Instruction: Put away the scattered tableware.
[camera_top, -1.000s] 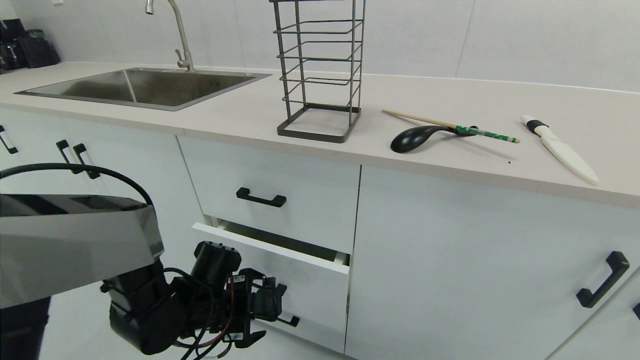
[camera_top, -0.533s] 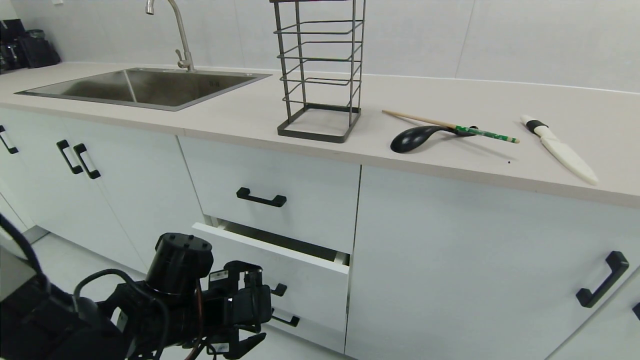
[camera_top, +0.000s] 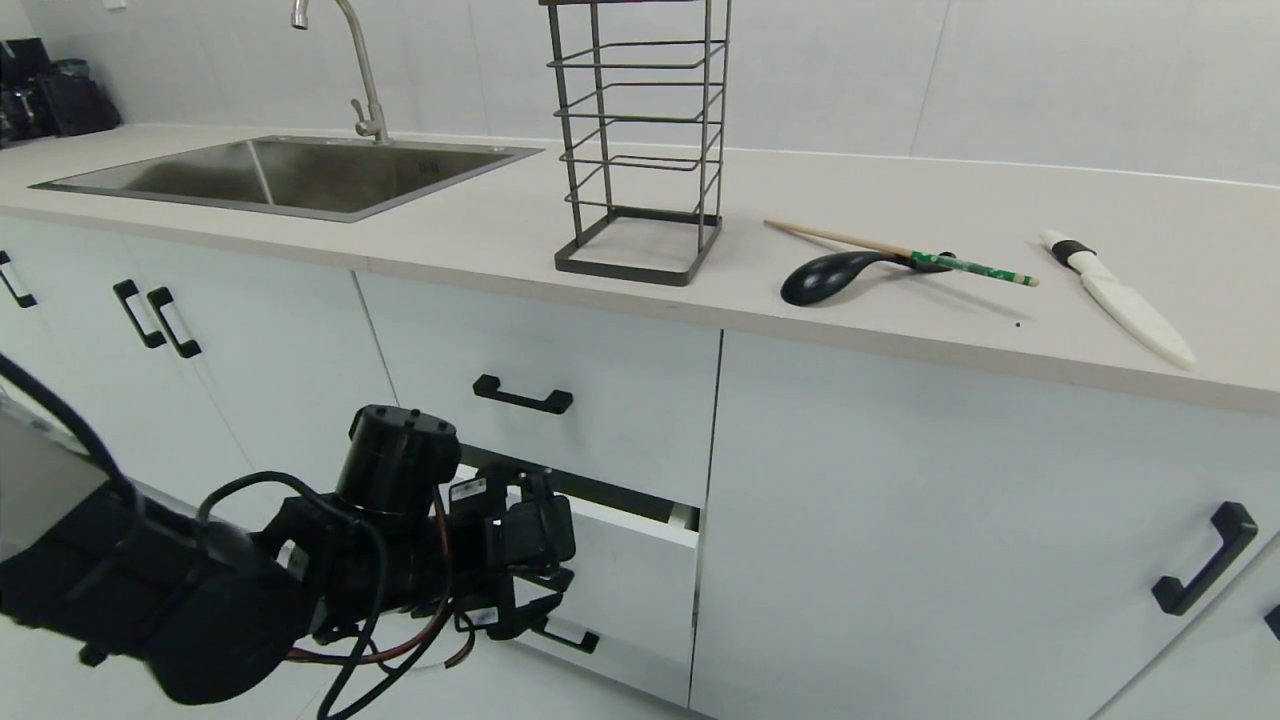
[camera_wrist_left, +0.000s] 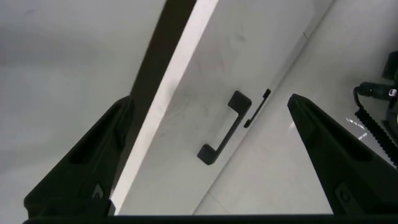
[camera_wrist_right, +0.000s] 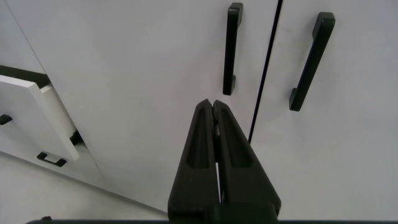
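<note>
On the counter lie a black spoon (camera_top: 828, 276), a pair of chopsticks (camera_top: 900, 250) resting across its handle, and a white knife (camera_top: 1121, 298) farther right. Below, the lower drawer (camera_top: 625, 570) stands slightly ajar. My left gripper (camera_top: 548, 555) hovers open just in front of that drawer's left part, above its black handle (camera_top: 567, 636). In the left wrist view the handle (camera_wrist_left: 224, 127) sits between the spread fingers (camera_wrist_left: 87, 162) without touching them. My right gripper (camera_wrist_right: 214, 104) is shut on nothing, facing cabinet doors.
A tall wire rack (camera_top: 640, 140) stands mid-counter, with a steel sink (camera_top: 290, 175) and faucet (camera_top: 350, 60) to its left. An upper drawer (camera_top: 522, 395) is closed. Two black door handles (camera_wrist_right: 232, 48) (camera_wrist_right: 311, 59) sit ahead of the right gripper.
My left arm has swung and lifted, bringing the open gripper up from near the handle's level toward the drawer's upper edge. The drawer and tableware have not moved.
</note>
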